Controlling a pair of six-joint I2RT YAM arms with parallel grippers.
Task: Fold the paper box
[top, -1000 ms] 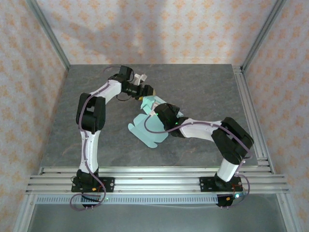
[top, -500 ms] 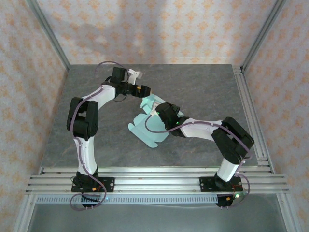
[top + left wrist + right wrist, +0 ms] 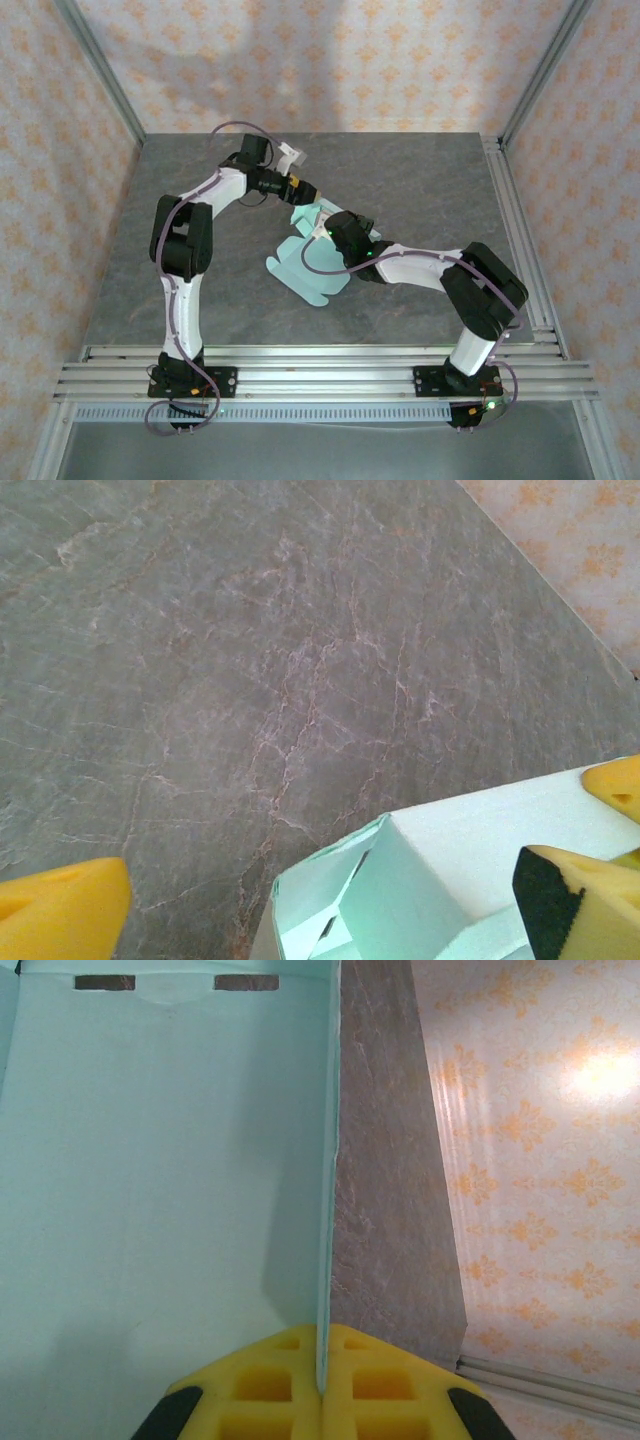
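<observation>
On the grey stone table [image 3: 430,190], your two arms meet over the paper box [image 3: 308,268], a pale mint sheet lying mostly flat near the middle, its far end stood up between them. Your right claw [image 3: 322,1385] is clenched on one upright wall of the box, its yellow pads [image 3: 260,1400] pinching the thin card edge-on, with the box floor and two slots [image 3: 105,982] spread out to one side of it. Your left claw [image 3: 320,910] is released and spread wide, grasping nothing; one fingertip [image 3: 60,910] hangs over bare stone, and the other sits right at the raised corner, though you cannot tell whether it touches.

The step in hand looks like raising and locking the far walls, and most of the sheet is not yet folded. The next move likely calls for your left claw to press or pinch the neighbouring flap while the right braces its wall. Go gently, since card this thin should buckle easily.
</observation>
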